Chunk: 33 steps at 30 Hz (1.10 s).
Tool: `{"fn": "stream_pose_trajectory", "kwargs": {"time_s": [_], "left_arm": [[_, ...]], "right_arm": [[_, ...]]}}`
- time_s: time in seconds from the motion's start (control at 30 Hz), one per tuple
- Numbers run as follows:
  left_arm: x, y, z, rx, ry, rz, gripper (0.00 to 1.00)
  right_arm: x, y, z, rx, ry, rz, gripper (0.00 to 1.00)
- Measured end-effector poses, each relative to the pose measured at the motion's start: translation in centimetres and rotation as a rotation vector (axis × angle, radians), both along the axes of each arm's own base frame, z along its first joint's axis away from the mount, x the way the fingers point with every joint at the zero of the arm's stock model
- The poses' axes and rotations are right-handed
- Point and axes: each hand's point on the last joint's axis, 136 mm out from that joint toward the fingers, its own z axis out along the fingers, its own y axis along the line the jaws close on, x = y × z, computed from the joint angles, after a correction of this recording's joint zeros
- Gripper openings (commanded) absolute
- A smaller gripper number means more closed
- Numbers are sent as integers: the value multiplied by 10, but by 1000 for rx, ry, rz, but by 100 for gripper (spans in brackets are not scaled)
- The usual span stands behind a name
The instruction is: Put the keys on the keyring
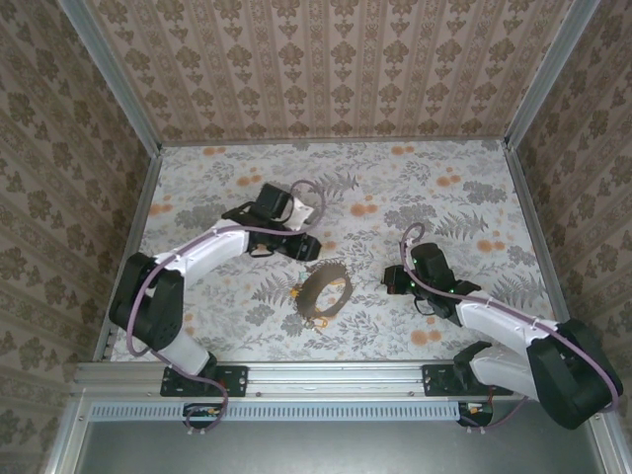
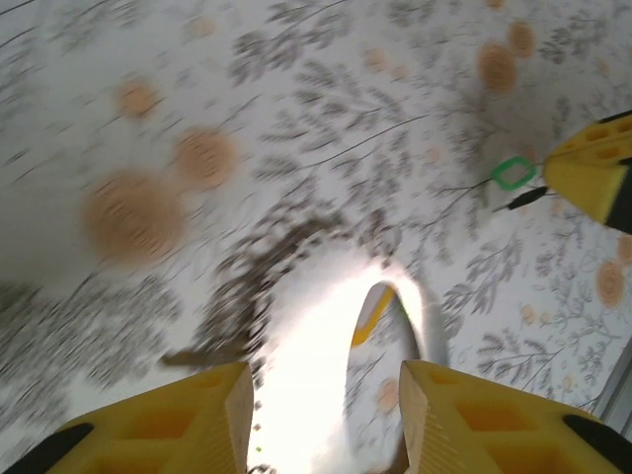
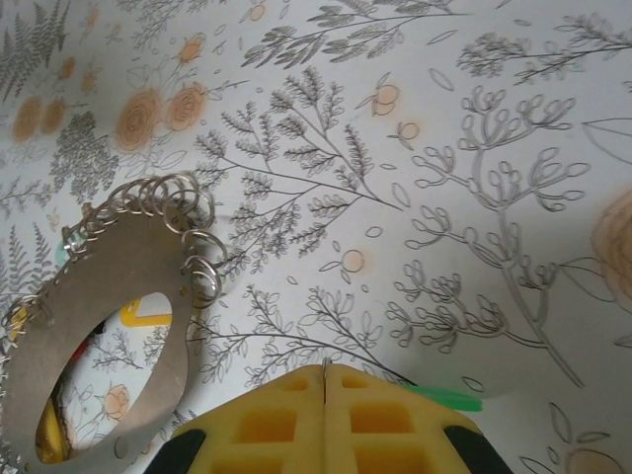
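Floral-printed cloth covers the table (image 1: 474, 197), with patterned walls on three sides. In the overhead view the left arm (image 1: 197, 257) reaches in from the lower left toward the middle of the frame, and the right arm (image 1: 494, 321) comes in from the lower right. The keyring (image 1: 324, 289) lies on the cloth at centre frame, between the two arms: a broad brownish loop with small wire rings along its rim. The left gripper (image 2: 326, 380) hovers near it with its fingers parted and nothing clearly between them. The right gripper (image 3: 326, 373) is clenched tight, well right of the loop, and appears to pinch the green key (image 2: 512, 174) at its tips. That key is therefore not yet threaded. A yellow key (image 3: 148, 316) shows through the loop's opening; I cannot tell whether it hangs on the ring or merely lies there. By my judgement the job is unfinished.
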Motion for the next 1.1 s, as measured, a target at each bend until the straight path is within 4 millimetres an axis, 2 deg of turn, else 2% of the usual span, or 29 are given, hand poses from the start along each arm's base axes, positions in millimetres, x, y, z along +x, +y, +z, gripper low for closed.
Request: {"fn": "stream_pose_trajectory", "kwargs": {"time_s": [0.1, 0.23, 0.43, 0.7, 0.97, 1.1], "left_arm": [[0, 12, -9, 20, 33, 25, 46], [3, 12, -21, 24, 68, 28, 46], [14, -5, -44, 49, 125, 15, 46], [27, -34, -49, 49, 148, 12, 41], [39, -42, -55, 108, 192, 42, 31], [36, -44, -59, 141, 214, 45, 30]], "right_arm": [[-2, 6, -3, 18, 16, 29, 0], [-6, 21, 4, 31, -8, 104, 0], [-5, 50, 43, 71, -153, 231, 0], [-2, 53, 57, 73, -225, 257, 0], [-4, 51, 67, 52, -287, 286, 0], [-4, 51, 72, 38, -318, 302, 0]]}}
